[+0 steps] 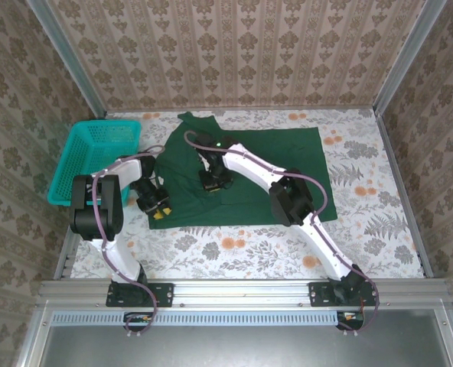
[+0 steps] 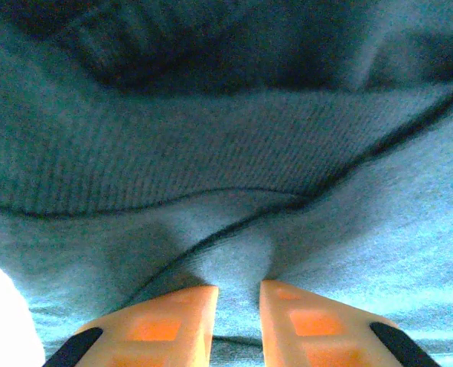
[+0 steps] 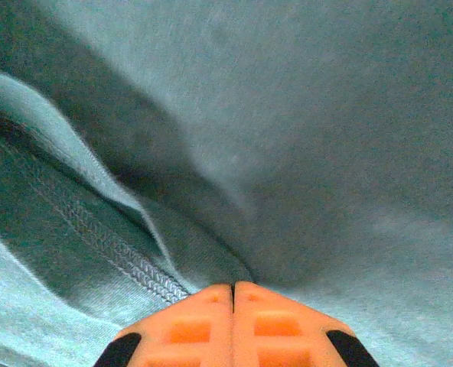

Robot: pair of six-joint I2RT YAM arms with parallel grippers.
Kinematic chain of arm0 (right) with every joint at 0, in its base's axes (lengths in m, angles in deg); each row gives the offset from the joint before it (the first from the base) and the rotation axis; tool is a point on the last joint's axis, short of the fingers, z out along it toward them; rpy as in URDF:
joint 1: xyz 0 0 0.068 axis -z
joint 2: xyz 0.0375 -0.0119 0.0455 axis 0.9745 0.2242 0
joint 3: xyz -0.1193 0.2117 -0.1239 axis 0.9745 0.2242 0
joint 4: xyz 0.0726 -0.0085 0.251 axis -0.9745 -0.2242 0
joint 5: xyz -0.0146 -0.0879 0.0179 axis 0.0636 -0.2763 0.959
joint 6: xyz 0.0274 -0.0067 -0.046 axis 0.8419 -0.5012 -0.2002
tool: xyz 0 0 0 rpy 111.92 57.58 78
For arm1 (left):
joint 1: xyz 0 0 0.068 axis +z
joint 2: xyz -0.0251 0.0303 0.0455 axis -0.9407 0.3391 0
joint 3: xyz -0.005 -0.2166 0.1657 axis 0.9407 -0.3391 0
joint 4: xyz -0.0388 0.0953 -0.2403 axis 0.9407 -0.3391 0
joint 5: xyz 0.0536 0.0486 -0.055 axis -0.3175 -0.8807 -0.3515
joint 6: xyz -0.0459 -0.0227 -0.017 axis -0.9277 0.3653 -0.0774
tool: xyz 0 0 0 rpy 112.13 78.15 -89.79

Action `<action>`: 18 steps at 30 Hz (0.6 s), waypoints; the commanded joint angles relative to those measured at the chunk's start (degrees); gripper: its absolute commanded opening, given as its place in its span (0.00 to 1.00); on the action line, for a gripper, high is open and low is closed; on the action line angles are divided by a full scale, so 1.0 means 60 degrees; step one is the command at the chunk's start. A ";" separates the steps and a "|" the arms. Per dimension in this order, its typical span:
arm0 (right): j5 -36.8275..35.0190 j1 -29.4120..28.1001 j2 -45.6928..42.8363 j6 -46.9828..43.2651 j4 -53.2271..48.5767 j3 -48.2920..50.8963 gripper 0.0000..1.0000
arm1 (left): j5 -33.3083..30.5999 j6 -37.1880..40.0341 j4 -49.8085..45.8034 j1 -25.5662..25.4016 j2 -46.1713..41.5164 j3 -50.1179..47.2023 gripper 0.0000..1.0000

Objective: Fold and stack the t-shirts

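A dark green t-shirt (image 1: 280, 160) lies spread across the middle of the table, with its neck end at the back left. My left gripper (image 1: 159, 208) sits at the shirt's near left edge. In the left wrist view its orange fingers (image 2: 173, 321) stand a little apart, and the left gripper (image 2: 239, 289) is part open over the t-shirt (image 2: 211, 153) with nothing between its fingers. My right gripper (image 1: 213, 183) is down on the shirt's left half. Its tips meet in the right wrist view, where the gripper (image 3: 233, 285) pinches a fold of the t-shirt (image 3: 326, 115) beside a stitched hem.
A teal mesh basket (image 1: 96, 157) stands at the table's left edge, close behind the left arm. Patterned walls close in the table on three sides. Flowered tablecloth (image 1: 364, 206) shows to the right of and in front of the shirt.
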 commanded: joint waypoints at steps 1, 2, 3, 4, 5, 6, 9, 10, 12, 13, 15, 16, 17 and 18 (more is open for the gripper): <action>0.0185 0.0169 -0.0097 0.0266 -0.0147 -0.0490 0.00 | -0.0919 0.0297 -0.0142 0.0078 0.0497 -0.0302 0.23; 0.0198 0.0221 -0.0080 0.0309 -0.0152 -0.0524 0.00 | -0.0927 0.0292 -0.0142 0.0087 0.0496 -0.0306 0.23; 0.0204 0.0272 -0.0050 0.0365 -0.0139 -0.0570 0.00 | -0.0948 0.0297 -0.0151 0.0081 0.0484 -0.0304 0.23; 0.0221 0.0334 -0.0013 0.0413 -0.0140 -0.0607 0.00 | -0.0956 0.0298 -0.0149 0.0079 0.0482 -0.0304 0.22; 0.0226 0.0375 0.0026 0.0462 -0.0154 -0.0655 0.01 | -0.0964 0.0296 -0.0156 0.0078 0.0471 -0.0306 0.22; 0.0219 0.0440 0.0083 0.0550 -0.0195 -0.0752 0.02 | -0.0977 0.0286 -0.0156 0.0081 0.0456 -0.0307 0.22; 0.0138 0.0687 0.0303 0.0964 -0.0543 -0.1218 0.12 | -0.1029 0.0290 -0.0161 0.0066 0.0424 -0.0262 0.22; 0.0073 0.0773 0.0366 0.1119 -0.0678 -0.1378 0.19 | -0.1050 0.0286 -0.0171 0.0071 0.0412 -0.0257 0.22; -0.0130 0.1009 0.0509 0.1543 -0.1098 -0.1777 0.35 | -0.1087 0.0231 -0.0161 0.0069 0.0366 -0.0271 0.23; -0.0180 0.1127 0.0532 0.1698 -0.1286 -0.1909 0.38 | -0.1108 0.0214 -0.0150 0.0038 0.0317 -0.0296 0.23; -0.0392 0.1319 0.0473 0.1951 -0.1643 -0.1942 0.44 | -0.1188 0.0158 -0.0156 -0.0003 0.0213 -0.0269 0.25; -0.0446 0.1393 0.0427 0.2018 -0.1803 -0.1930 0.45 | -0.1237 0.0140 -0.0184 -0.0024 0.0141 -0.0250 0.27; -0.0448 0.1475 0.0335 0.2014 -0.1963 -0.1888 0.45 | -0.1304 0.0111 -0.0232 -0.0048 0.0064 -0.0185 0.27; -0.0465 0.1506 0.0191 0.1977 -0.2049 -0.1781 0.45 | -0.1378 0.0095 -0.0292 -0.0064 -0.0056 -0.0101 0.29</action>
